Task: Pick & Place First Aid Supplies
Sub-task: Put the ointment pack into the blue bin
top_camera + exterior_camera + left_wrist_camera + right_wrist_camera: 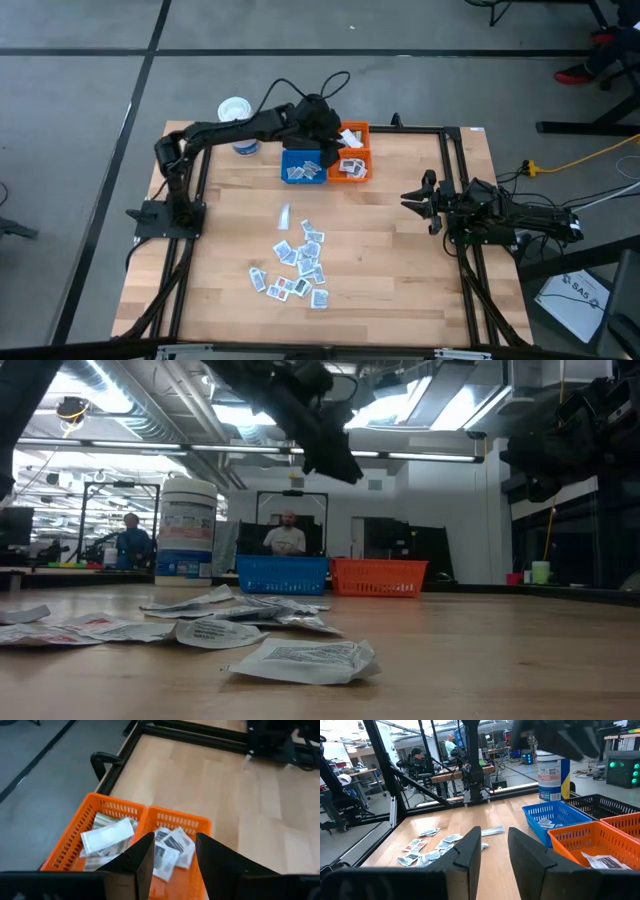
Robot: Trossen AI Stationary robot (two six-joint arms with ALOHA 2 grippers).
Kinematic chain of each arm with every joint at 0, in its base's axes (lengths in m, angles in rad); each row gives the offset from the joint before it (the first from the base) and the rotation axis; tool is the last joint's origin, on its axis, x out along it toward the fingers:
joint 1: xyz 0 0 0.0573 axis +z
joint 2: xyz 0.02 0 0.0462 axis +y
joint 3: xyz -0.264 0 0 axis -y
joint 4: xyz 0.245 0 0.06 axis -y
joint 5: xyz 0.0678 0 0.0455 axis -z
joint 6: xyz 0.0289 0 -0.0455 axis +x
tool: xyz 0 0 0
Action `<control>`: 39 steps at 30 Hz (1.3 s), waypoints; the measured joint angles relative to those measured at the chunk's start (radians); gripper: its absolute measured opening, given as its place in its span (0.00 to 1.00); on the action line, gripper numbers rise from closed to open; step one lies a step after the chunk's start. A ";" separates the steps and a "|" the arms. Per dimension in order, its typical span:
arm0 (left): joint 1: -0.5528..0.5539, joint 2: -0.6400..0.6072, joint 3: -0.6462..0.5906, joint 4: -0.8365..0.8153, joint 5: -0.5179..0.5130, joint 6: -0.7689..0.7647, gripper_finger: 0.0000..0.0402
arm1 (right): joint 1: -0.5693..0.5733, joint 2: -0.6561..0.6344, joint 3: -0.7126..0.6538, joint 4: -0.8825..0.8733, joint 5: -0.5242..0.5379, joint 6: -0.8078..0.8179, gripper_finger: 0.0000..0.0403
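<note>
Several small white sachets lie flat in a loose heap on the wooden table, near its middle. More sachets lie in the orange bins at the far edge, and a few in the blue bin beside them. My left gripper hangs open above the orange bins, tilted downward, with nothing between its fingers. At the table's right edge my right gripper waits open and level, holding nothing.
A white tub with a lid stands left of the blue bin at the far edge. A black bin sits behind the blue one in the right wrist view. A dark metal frame borders the table. People sit in the room beyond.
</note>
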 joint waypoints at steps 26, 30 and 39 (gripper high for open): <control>-0.238 -0.091 0.000 -0.277 -0.121 0.095 0.28 | 0.000 0.000 0.000 0.000 0.000 0.000 0.25; -0.273 -0.091 0.000 -0.293 -0.121 0.095 0.28 | 0.000 0.000 0.000 0.000 0.000 0.000 0.25; -0.422 -0.091 0.000 -0.341 -0.121 0.095 0.25 | 0.000 0.000 0.000 0.000 0.000 0.000 0.25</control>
